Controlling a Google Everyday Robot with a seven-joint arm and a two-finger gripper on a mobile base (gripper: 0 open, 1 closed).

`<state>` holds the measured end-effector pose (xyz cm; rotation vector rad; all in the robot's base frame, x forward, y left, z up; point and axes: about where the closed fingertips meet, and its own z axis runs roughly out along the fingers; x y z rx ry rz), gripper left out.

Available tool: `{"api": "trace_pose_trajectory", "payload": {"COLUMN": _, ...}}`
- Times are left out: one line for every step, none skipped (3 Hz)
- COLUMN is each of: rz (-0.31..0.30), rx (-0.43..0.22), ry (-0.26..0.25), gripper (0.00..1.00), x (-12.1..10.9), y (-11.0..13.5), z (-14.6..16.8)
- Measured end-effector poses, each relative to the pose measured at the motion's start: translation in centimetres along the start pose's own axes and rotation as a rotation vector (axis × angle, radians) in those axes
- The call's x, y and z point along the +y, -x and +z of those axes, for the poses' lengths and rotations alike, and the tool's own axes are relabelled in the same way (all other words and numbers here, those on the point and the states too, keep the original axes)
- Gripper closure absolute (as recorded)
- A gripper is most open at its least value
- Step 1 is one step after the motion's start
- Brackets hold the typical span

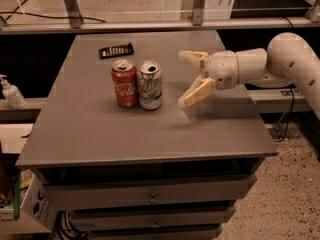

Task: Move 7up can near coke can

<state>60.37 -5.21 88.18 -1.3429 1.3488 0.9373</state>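
the 7up can [149, 85] stands upright on the table [100, 129], tight beside the coke can [125, 83] at its 9 o'clock. at its 3 o'clock, apart, the gripper [181, 79] hovers, fingers spread, empty. a black snack bar lies at 11 o'clock.

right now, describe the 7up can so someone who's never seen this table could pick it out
On the grey table, two soda cans stand side by side near the middle. The 7up can is the one nearer the open hand hovering beside it. It is pale silver-green; the coke can is red.
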Motion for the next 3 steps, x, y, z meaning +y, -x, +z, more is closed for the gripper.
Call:
{"api": "trace_pose_trajectory", "payload": {"rz": -0.076, "rx": -0.012, "ry": -0.068, "gripper": 0.00, "x": -0.4, "y": 2.0, "z": -3.4}}
{"api": "trace_pose_trajectory", "payload": {"rz": -0.136, "rx": -0.034, "ry": -0.138, "gripper": 0.00, "x": -0.9, "y": 3.9, "z": -6.6}}
{"api": "trace_pose_trajectory", "payload": {"rz": -0.136, "rx": -0.034, "ry": -0.137, "gripper": 0.00, "x": -0.9, "y": 3.9, "z": -6.6}}
